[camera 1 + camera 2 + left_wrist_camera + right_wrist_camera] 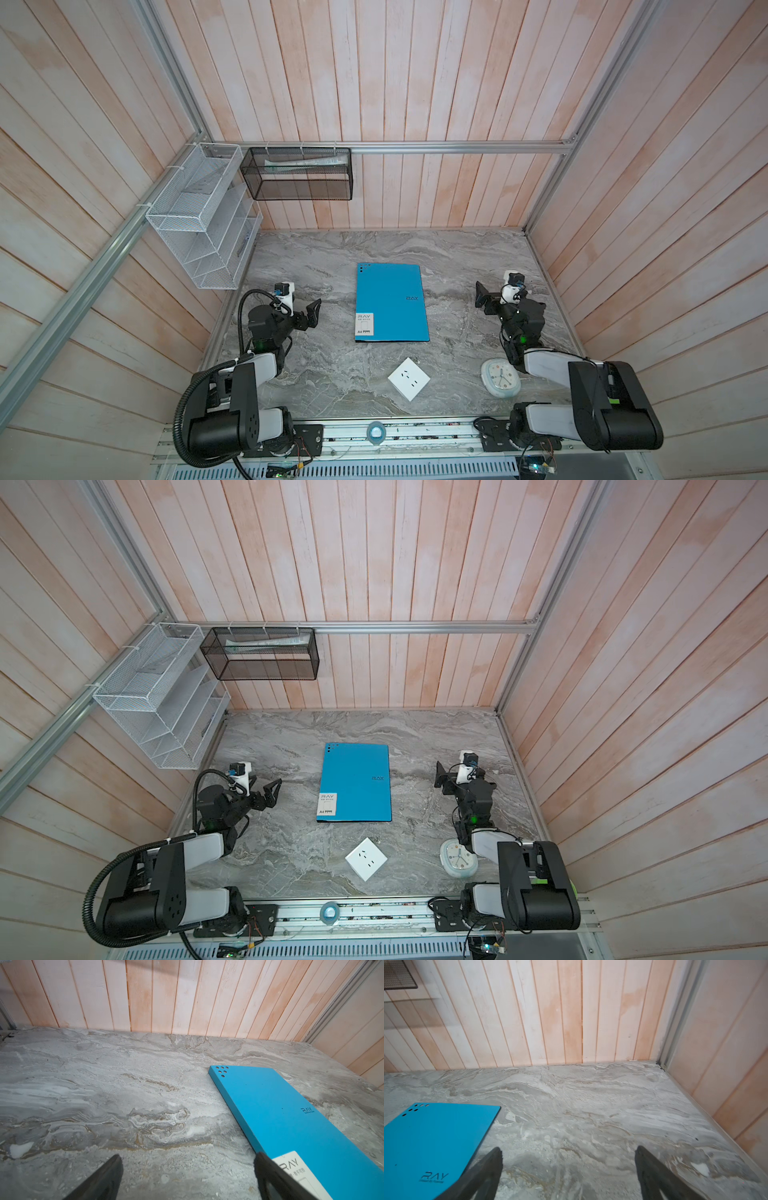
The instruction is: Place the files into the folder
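Both top views look steeply down on the whole table [316, 257] from high above its front edge. Each wrist camera sits low and close over it, facing the back wall [166, 997]; both catch the folder [291, 1118] from opposite sides.

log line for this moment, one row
folder: closed, flat on table | files: not seen | left pincer: open, empty | right pincer: open, empty

Grey marbled stone counter [316, 374], three things.
Flat bright blue folder [390, 303] lies closed at its middle; white square socket plate [409, 378] near the front edge; rounded pale-blue clock [500, 378] towards the front right corner.
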